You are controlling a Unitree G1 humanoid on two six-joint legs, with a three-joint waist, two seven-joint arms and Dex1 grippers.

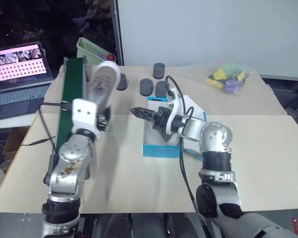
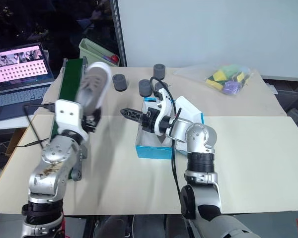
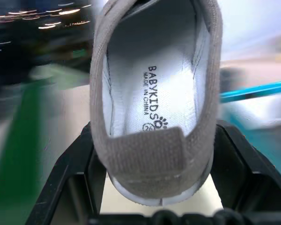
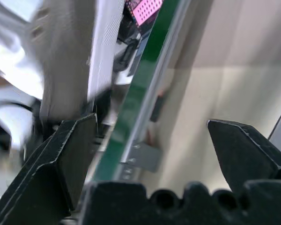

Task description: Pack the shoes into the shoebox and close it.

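My left gripper (image 1: 103,118) is shut on the heel of one grey-brown shoe (image 1: 104,82) with a white sole. It holds the shoe raised above the table, toe pointing up and away, left of the shoebox. In the left wrist view the shoe (image 3: 154,93) sits between the two black fingers (image 3: 77,168), its insole facing the camera. The bright blue shoebox (image 1: 159,148) stands open at mid-table, with its white inside partly hidden by my right arm. My right gripper (image 1: 139,112) hovers over the box, pointing towards the shoe, open and empty (image 4: 150,140).
A green conveyor belt (image 1: 72,94) runs along the table's left side. A laptop (image 1: 20,74) sits beyond it. Four dark grey cylinders (image 1: 146,87) stand behind the box. A bag of colourful blocks (image 1: 227,78) lies at the back right, and a green bin (image 1: 92,49) at the back.
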